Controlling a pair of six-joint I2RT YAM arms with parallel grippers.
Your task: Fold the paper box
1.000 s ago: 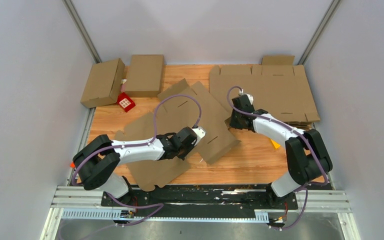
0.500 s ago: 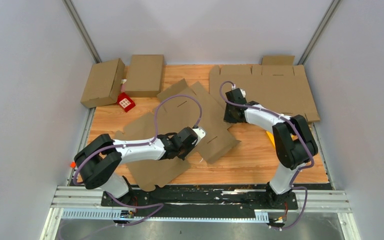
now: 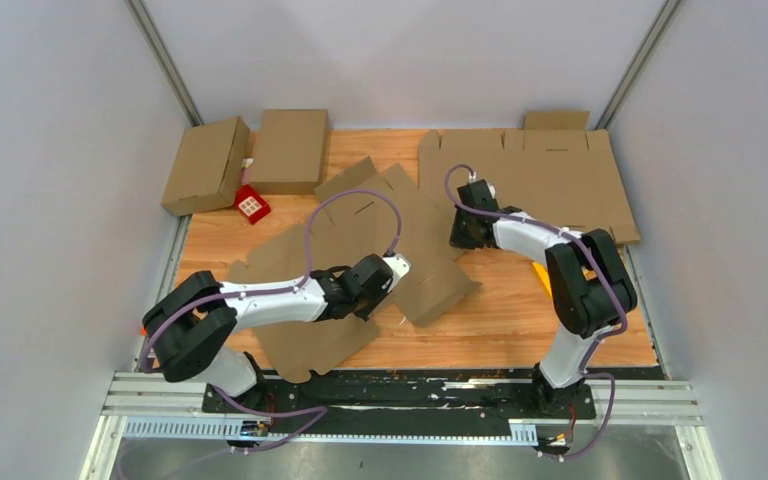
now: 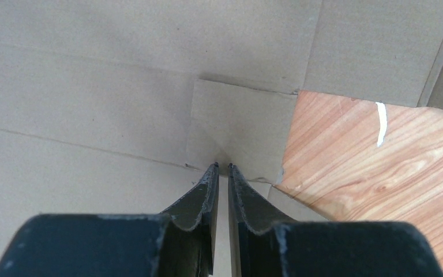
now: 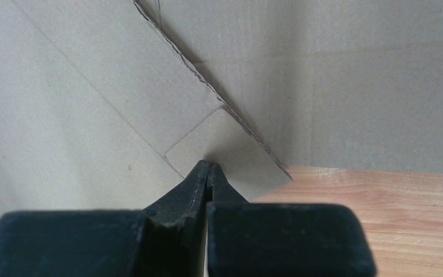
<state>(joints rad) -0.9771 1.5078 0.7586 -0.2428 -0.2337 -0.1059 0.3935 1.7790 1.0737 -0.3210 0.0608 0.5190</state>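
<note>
L gripper (image 4: 222, 168) tight on flap of flat box sheet (image 3: 430, 270), mid-desk; R gripper (image 5: 209, 165) clenched, tips at sheet's right corner

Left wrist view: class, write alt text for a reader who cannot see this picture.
The left gripper, dark and almost closed with a thin gap, meets the edge of a small square flap on a flat brown cardboard sheet; whether it pinches the flap is unclear. Orange wooden table shows at right.
</note>
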